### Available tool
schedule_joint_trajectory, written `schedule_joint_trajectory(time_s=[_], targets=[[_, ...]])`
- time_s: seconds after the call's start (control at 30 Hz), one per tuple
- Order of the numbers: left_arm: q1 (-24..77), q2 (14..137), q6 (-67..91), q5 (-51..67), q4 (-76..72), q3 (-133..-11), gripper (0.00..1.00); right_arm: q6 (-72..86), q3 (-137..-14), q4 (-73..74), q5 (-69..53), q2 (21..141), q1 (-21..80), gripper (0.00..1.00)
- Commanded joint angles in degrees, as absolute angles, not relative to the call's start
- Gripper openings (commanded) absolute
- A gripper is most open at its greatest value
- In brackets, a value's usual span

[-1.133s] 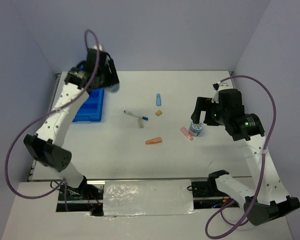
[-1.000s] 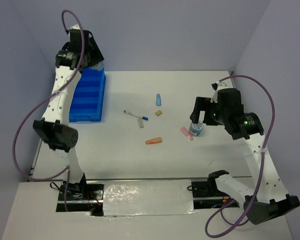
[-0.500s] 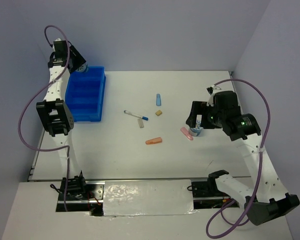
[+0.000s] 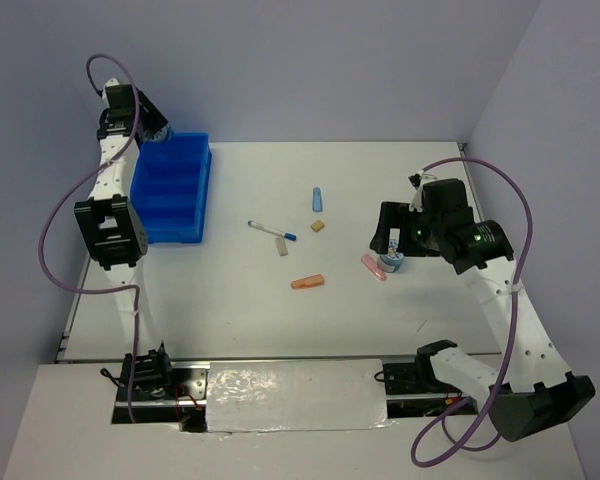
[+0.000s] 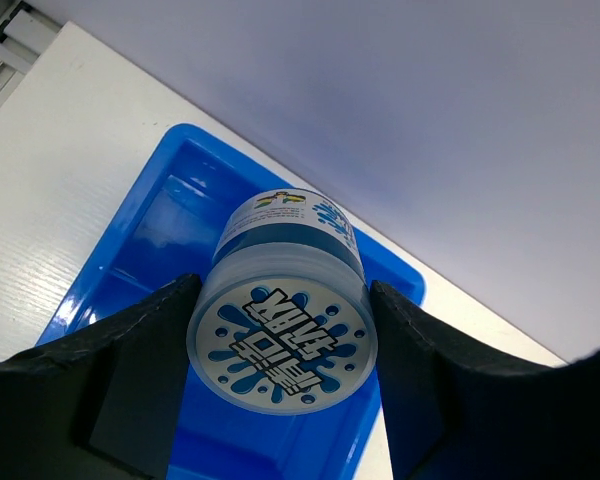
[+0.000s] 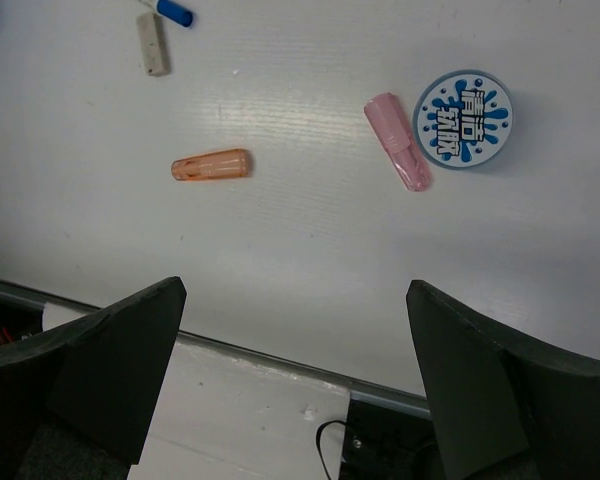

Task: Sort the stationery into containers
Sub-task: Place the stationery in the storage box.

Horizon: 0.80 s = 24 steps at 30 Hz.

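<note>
My left gripper (image 4: 156, 130) is shut on a round blue-white lidded jar (image 5: 283, 335) and holds it above the far end of the bright blue compartment tray (image 5: 145, 255), which stands at the back left (image 4: 170, 200). My right gripper (image 4: 388, 240) is open and empty (image 6: 300, 380), above the second lidded jar (image 6: 463, 118) and the pink stick (image 6: 398, 141). The orange stick (image 4: 307, 282), the white pen with a blue cap (image 4: 271, 231), the grey eraser (image 4: 282, 246), the beige eraser (image 4: 318, 226) and the light-blue stick (image 4: 318, 199) lie mid-table.
The back wall rises just behind the tray. The right wall is close to the right arm. The table's near edge with a metal rail and cables (image 6: 380, 440) shows under the right gripper.
My left arm has swung back to the far-left corner, carrying the lidded jar over the tray's far end. My right gripper has shifted slightly left over the second jar.
</note>
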<state>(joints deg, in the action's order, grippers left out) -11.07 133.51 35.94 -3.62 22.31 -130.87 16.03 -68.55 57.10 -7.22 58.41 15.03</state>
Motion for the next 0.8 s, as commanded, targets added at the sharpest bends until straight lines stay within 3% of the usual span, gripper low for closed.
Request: schedule_joint_trajectory(time_s=[0.0, 0.17, 0.3, 0.37, 0.4, 0.5, 0.77], targets=[[-11.4, 134.4, 34.4, -6.1, 17.5, -132.3, 0.07, 16.9, -70.4, 57.0, -6.9, 59.3, 15.5, 1.00], [-11.5, 135.7, 34.3, -9.0, 17.0, -130.8, 0.14, 17.7, -70.8, 56.3, -7.4, 60.6, 15.6, 1.00], [-11.5, 136.8, 33.8, -11.1, 17.8, -130.8, 0.27, 17.7, -71.1, 56.2, -7.1, 61.6, 15.6, 1.00], [-11.5, 137.6, 33.6, -11.2, 17.6, -130.8, 0.47, 17.8, -71.6, 56.1, -7.1, 62.3, 15.6, 1.00], [-11.5, 138.1, 33.6, -11.2, 17.4, -131.0, 0.68, 17.5, -71.8, 56.2, -7.1, 62.5, 15.6, 1.00], [-11.5, 138.9, 33.9, -9.9, 16.5, -131.5, 0.99, 17.1, -72.9, 56.3, -6.9, 63.5, 15.7, 1.00], [-11.5, 135.6, 35.2, -10.2, 17.6, -135.0, 0.99, 17.7, -73.7, 55.0, -4.9, 66.4, 15.7, 1.00]])
